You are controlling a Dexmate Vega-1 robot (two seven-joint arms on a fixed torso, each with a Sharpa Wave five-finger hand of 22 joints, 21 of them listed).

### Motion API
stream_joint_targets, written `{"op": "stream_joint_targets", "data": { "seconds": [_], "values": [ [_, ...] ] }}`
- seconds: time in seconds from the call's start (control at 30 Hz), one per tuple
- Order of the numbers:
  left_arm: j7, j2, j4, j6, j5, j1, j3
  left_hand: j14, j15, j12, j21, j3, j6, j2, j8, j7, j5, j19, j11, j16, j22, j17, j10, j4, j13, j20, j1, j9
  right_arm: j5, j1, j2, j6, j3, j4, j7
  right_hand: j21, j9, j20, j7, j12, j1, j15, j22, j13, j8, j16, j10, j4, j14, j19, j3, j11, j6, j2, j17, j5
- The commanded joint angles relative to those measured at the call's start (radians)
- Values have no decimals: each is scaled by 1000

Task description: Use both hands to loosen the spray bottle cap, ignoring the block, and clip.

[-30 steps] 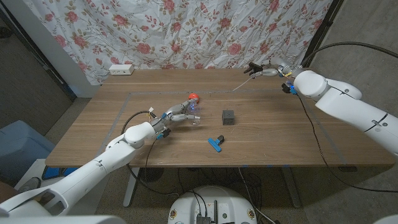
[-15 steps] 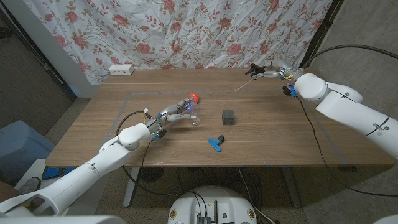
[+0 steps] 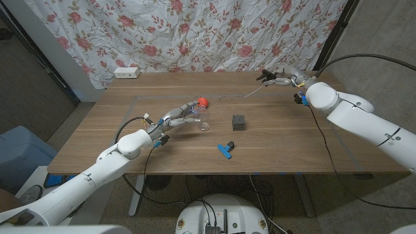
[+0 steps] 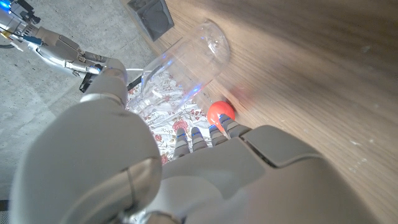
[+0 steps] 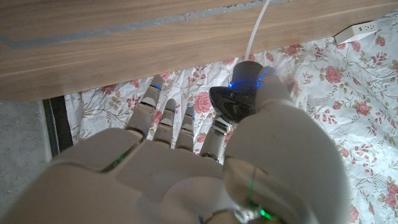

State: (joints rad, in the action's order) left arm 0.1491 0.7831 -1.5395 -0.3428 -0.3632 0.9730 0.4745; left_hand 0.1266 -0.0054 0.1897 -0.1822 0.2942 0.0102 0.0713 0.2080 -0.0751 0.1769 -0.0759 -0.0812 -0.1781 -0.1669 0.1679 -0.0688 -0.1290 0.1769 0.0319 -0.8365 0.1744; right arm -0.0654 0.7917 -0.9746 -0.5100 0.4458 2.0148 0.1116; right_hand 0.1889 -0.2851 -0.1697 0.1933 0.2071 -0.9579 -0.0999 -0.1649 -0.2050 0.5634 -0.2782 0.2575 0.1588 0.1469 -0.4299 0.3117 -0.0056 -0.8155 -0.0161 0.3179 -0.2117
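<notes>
My left hand [image 3: 177, 119] is open and draws back from the clear spray bottle [image 3: 203, 124] just left of the table's middle, with a red round part [image 3: 202, 102] by its fingertips. In the left wrist view the bottle [image 4: 186, 65] reaches out past the fingers [image 4: 196, 138], and the red part [image 4: 221, 112] sits close to them. At the far right of the table my right hand [image 3: 278, 78] is raised and pinches the dark spray cap [image 5: 239, 94], apart from the bottle. The cap's white tube [image 3: 252, 93] slants down toward the table.
A dark block [image 3: 238, 122] stands right of the bottle, and a blue clip [image 3: 225, 149] lies nearer the front edge. A white power strip [image 3: 127, 73] sits at the back left. A floral curtain hangs behind the table.
My left forearm has drawn back to the left while the bottle stays about where it was. My right hand with the cap has sunk slightly and shifted a little right.
</notes>
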Motion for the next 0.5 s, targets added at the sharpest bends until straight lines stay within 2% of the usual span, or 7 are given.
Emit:
{"op": "stream_joint_targets", "data": {
  "seconds": [0.03, 0.27, 0.5],
  "values": [
    [-20, 19, -28, -26, -40, 48, -48, -6, 3, 3, -7, -1, -5, -3, 0, 4, 0, 8, 1, -6, -1, 2, 8, 8, 1, 23, 14, 2, 19, -14, 28, 57, 28, -71, 8, -1, -6, 5, 6, 1, -4, 4, -4, -1, 13, -5, 8, 0, 1, -2, 2, 3, -6, -10, 2, -7],
    [-31, -3, -21, -59, -84, 71, -73, -13, 8, 4, -8, -3, -16, -13, 1, 17, -1, 14, 6, -7, -1, 2, 13, 15, 0, 17, 32, 2, 12, -14, 51, 126, 32, -140, 9, -1, -9, 6, 9, 0, -2, 0, -4, -1, 17, -4, 6, -1, -2, -2, 0, 4, -6, -8, 2, -7],
    [-39, -27, -13, -86, -122, 90, -93, -20, 7, 5, -8, -6, -25, -22, 0, 17, -1, 18, 7, -7, -1, 2, 19, 22, 0, 15, 50, 2, 11, -21, 73, 176, 45, -204, 2, 2, -12, 8, 8, 0, 1, 4, -4, -1, 19, -2, 6, -2, -6, -10, -1, 5, -3, -8, 2, -6]
  ]
}}
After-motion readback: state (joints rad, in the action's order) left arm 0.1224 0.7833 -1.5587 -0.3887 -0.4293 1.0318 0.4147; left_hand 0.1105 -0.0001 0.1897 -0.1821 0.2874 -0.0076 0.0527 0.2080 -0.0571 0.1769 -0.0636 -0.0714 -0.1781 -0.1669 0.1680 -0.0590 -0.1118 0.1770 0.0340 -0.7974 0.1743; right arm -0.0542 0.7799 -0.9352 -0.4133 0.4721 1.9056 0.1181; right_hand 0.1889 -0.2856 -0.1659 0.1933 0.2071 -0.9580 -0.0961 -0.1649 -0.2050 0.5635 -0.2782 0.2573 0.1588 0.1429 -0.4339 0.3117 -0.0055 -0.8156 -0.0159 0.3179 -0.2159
